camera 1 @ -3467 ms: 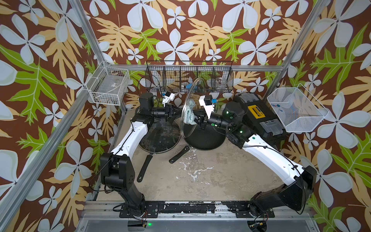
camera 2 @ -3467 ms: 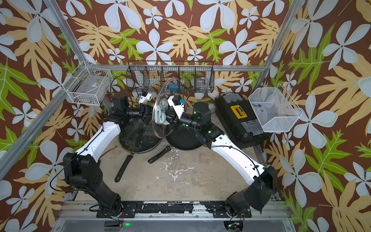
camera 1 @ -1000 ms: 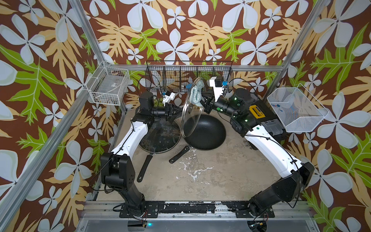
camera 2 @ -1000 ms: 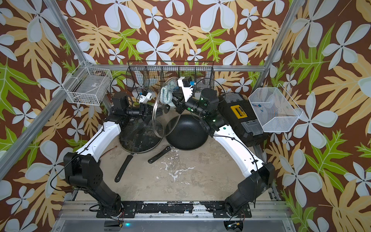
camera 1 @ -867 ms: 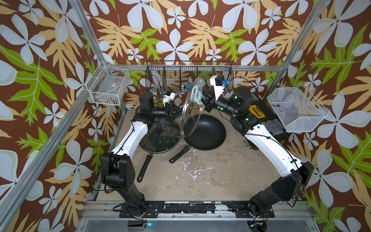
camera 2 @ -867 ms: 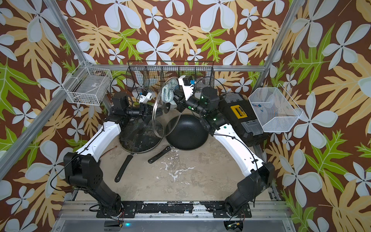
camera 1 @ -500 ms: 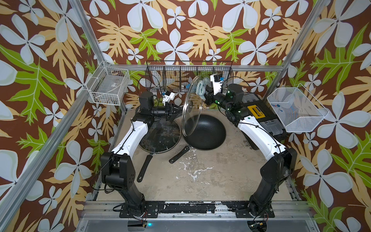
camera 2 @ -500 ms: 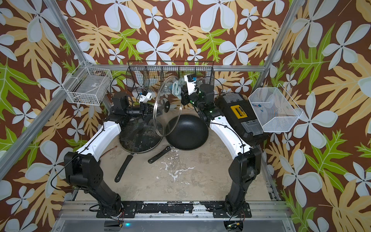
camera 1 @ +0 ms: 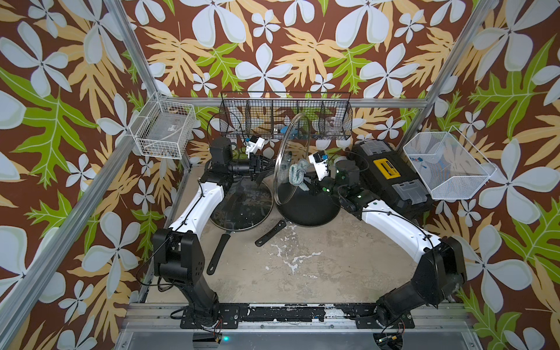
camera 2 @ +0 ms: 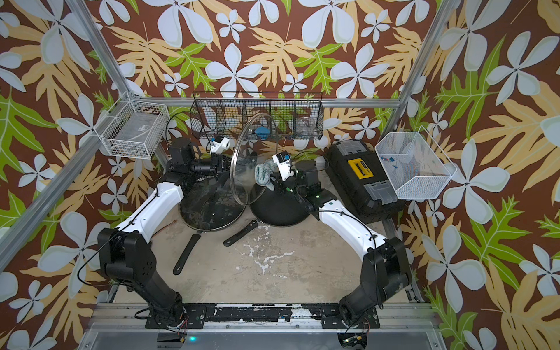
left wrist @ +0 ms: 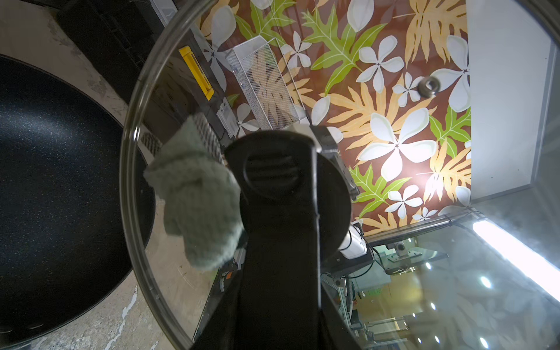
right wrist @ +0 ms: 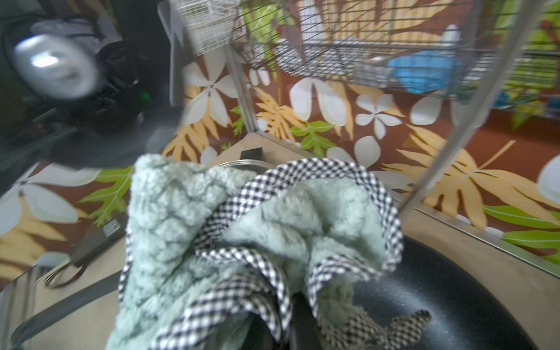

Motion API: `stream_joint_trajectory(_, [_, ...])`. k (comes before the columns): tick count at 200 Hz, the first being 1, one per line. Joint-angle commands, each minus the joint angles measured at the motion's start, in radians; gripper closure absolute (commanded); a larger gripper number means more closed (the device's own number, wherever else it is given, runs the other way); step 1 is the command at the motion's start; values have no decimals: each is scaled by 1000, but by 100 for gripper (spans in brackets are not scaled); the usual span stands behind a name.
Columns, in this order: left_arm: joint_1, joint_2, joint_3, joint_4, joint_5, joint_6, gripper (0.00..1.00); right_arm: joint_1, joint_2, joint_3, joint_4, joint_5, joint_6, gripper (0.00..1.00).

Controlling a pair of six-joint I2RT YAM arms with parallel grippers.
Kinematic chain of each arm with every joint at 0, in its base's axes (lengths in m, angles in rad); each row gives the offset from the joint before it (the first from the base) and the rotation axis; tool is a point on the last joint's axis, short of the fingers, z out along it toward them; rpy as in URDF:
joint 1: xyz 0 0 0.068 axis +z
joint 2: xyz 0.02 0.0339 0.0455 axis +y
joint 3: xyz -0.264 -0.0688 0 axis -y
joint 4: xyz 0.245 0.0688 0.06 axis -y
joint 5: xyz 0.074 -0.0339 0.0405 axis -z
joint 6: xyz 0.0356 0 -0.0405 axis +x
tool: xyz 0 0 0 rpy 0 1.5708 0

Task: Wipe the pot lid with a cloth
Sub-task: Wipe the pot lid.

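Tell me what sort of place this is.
Most likely a robot test cell, not a real kitchen: an aluminium frame carries flowered wall panels, two arms are bolted to a base rail, and cookware is staged as props: a black pan and a glass lid.

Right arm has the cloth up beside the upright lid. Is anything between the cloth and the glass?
Nothing visible does. The cloth, bunched in the right gripper, sits right at the face of the pot lid, which the left gripper holds upright. Seen through the glass, no object shows between them.
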State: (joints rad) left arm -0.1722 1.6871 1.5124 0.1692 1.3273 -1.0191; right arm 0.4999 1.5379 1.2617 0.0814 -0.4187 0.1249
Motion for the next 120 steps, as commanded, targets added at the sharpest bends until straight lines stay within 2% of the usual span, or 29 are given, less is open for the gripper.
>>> stream_joint_trajectory(1, [2,-4,12,111,25,1,100,58,-54,-28,-13,-37,-47,100])
stream_joint_trajectory(55, [4,-8,-14,111,24,7,100,177,-158,-46,47,-168,20,100])
stream_joint_trajectory(66, [4,-10,-11,111,24,7,100,178,-159,-51,35,-167,20,100])
stream_joint_trajectory(90, [6,-9,-3,111,27,7,100,170,-135,-76,0,-67,-16,100])
stream_joint_trajectory(120, [5,-10,0,110,33,4,100,132,-76,-94,-12,-39,-33,100])
